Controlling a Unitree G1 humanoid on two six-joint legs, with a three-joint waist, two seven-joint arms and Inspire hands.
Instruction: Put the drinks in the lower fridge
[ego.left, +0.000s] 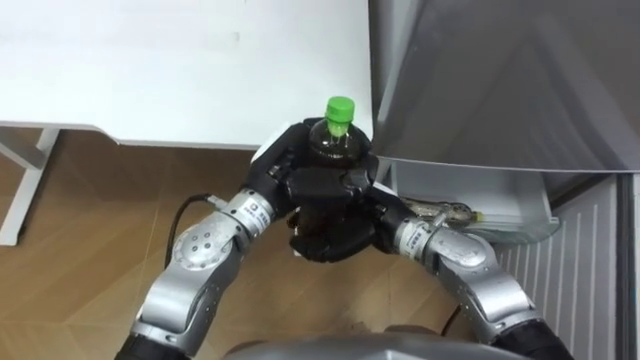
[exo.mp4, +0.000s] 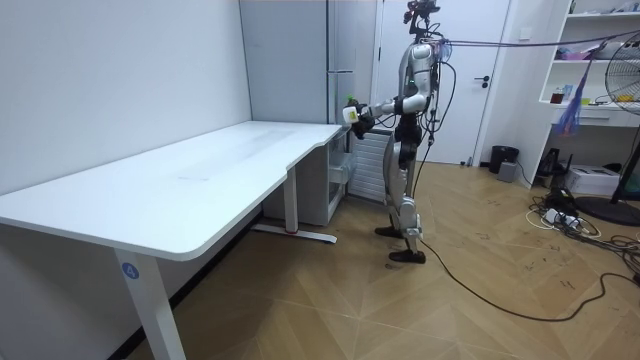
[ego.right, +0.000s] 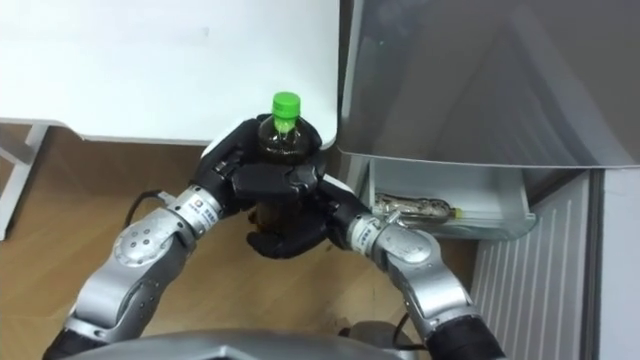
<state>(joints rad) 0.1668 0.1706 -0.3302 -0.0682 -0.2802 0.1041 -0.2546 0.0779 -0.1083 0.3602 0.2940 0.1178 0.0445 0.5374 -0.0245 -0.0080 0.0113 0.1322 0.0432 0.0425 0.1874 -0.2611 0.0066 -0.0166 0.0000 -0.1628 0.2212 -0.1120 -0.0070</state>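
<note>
My left hand (ego.left: 283, 172) and right hand (ego.left: 340, 238) are both curled round the upright green-capped bottle (ego.left: 334, 143) just ahead of me. At 3 o'clock beyond it, the open fridge drawer (ego.left: 525, 218) holds one lying drink (ego.left: 441, 210). I judge the held bottle is left to stow.

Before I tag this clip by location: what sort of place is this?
Likely a home or office workroom: a long white desk, a tall grey fridge beside it, and shelves with a standing fan nearby.
</note>
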